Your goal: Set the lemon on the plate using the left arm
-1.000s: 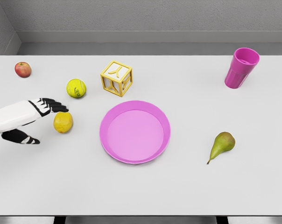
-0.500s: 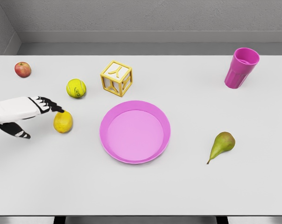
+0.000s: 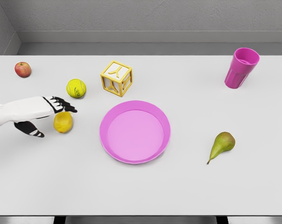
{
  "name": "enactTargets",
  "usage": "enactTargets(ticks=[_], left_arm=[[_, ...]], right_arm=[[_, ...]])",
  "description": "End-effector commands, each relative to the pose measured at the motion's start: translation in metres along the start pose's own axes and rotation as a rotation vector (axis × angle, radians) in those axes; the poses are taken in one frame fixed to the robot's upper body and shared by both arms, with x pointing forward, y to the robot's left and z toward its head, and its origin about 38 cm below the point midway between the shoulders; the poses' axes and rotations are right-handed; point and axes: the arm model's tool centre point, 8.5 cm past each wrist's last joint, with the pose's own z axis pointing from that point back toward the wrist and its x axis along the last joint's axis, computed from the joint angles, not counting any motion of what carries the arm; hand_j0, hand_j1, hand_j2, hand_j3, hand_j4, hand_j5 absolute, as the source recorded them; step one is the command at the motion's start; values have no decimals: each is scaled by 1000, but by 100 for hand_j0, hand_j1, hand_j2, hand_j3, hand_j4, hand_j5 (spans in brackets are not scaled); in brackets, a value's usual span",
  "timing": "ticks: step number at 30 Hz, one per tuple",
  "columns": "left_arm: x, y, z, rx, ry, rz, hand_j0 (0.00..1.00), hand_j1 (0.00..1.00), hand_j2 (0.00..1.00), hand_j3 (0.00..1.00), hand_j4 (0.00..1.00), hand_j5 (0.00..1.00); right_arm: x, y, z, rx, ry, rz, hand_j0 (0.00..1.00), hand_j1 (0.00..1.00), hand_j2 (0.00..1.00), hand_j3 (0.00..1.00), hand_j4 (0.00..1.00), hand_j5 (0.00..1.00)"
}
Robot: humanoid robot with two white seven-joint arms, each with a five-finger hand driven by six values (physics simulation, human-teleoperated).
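A yellow lemon (image 3: 63, 122) lies on the white table, left of the pink plate (image 3: 109, 116). My left hand (image 3: 48, 118) comes in from the left edge and hovers over the lemon. Its black fingers (image 3: 62, 105) stretch across the lemon's top and partly cover it, while the thumb (image 3: 31, 129) hangs lower on the left, apart from the fruit. The hand is open and holds nothing. The plate has nothing on it. The right arm does not show.
A yellow-green tennis ball (image 3: 76, 88) sits just behind the lemon, and a yellow letter block (image 3: 116, 78) stands behind the plate. A red apple (image 3: 23, 69) is at the far left, a magenta cup (image 3: 242, 67) at the far right, a green pear (image 3: 222, 144) right of the plate.
The left hand drew back to the left, then came forward again to the right, its fingers now reaching over the lemon's top. The lemon has stayed in place.
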Motion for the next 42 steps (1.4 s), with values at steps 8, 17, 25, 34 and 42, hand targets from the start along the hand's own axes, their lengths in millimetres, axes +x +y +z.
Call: enactTargets(ticks=[8,17,25,34,42], left_arm=[[-18,-8,1,0,47,48,100,100,100,100,100,100],[-11,-7,-15,21,17,46,100,100,100,100,100,100],[-12,-9,-15,2,27,28,100,100,100,100,100,100],[-8,-16,-25,-22,22,11,100,100,100,100,100,100],[-5,-20,-30,-53,29,-29,85,85,85,85,85,85]], right_arm=[[0,0,0,0,1,0,100,100,100,100,100,100],[0,0,0,0,1,0,100,100,100,100,100,100],[0,0,0,0,1,0,100,100,100,100,100,100],[0,0,0,1,1,0,100,100,100,100,100,100],[0,0,0,0,1,0,100,100,100,100,100,100]])
